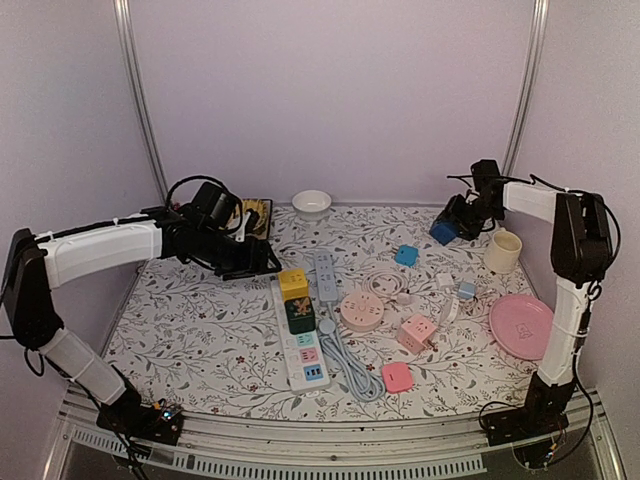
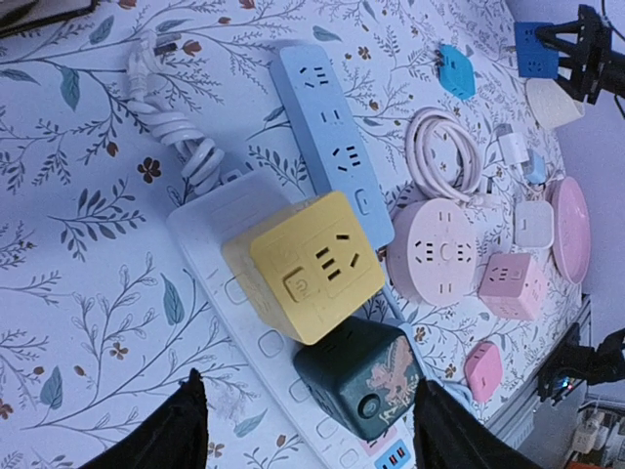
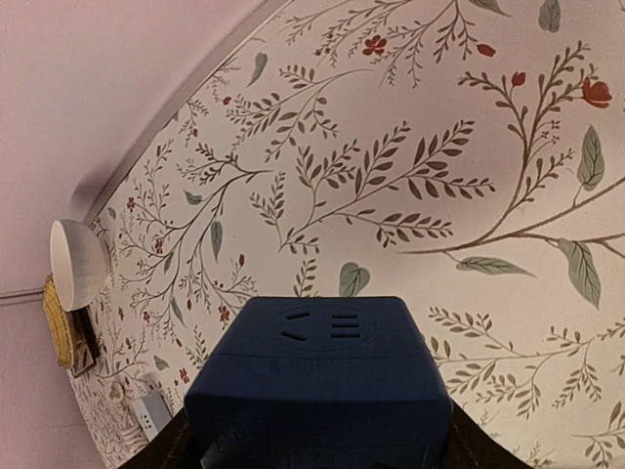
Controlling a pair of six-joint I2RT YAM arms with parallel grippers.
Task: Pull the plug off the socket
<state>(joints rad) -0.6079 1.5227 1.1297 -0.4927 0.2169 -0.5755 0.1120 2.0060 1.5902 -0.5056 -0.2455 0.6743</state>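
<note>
A long white socket strip (image 1: 296, 352) (image 2: 205, 223) lies mid-table, with a yellow cube plug (image 1: 293, 283) (image 2: 311, 264) and a dark green cube plug (image 1: 300, 315) (image 2: 366, 376) seated on it side by side. My left gripper (image 1: 262, 262) (image 2: 308, 391) hovers open at the strip's far end. Its black fingers (image 2: 181, 430) stand wide and higher than the green cube, without touching it. At the far right, my right gripper (image 1: 462, 215) (image 3: 317, 445) is shut on a dark blue cube plug (image 1: 443, 232) (image 3: 322, 371) and holds it above the tablecloth.
Beside the white strip lie a pale blue power strip (image 1: 326, 272), a round pink socket (image 1: 362, 310), a pink cube (image 1: 417, 332), a small pink adaptor (image 1: 397, 377) and a turquoise adaptor (image 1: 405, 255). A pink plate (image 1: 520, 325), cream cup (image 1: 503, 251) and white bowl (image 1: 311, 204) stand around.
</note>
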